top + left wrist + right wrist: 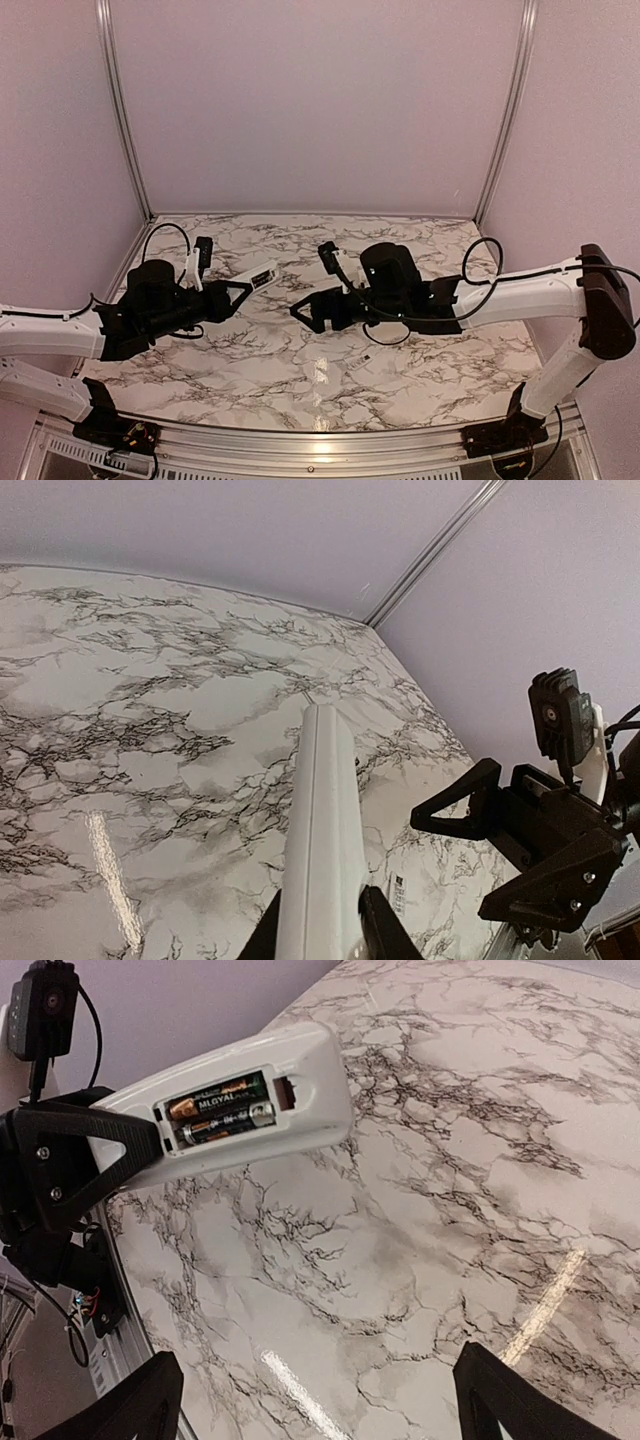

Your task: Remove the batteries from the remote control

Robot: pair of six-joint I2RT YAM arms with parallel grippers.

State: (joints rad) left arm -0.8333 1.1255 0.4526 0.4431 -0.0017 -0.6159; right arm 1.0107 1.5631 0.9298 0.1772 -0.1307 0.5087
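My left gripper is shut on one end of the white remote control and holds it above the marble table. In the left wrist view the remote control sticks forward from between the black fingers. The right wrist view shows the remote control with its compartment uncovered and two dark batteries lying side by side inside. My right gripper hovers open to the right of the remote, apart from it. Nothing is between its fingers.
A small flat white piece with dark print lies on the marble table near the front; the left wrist view shows this white piece too. Metal rails and lilac walls bound the table's back and sides.
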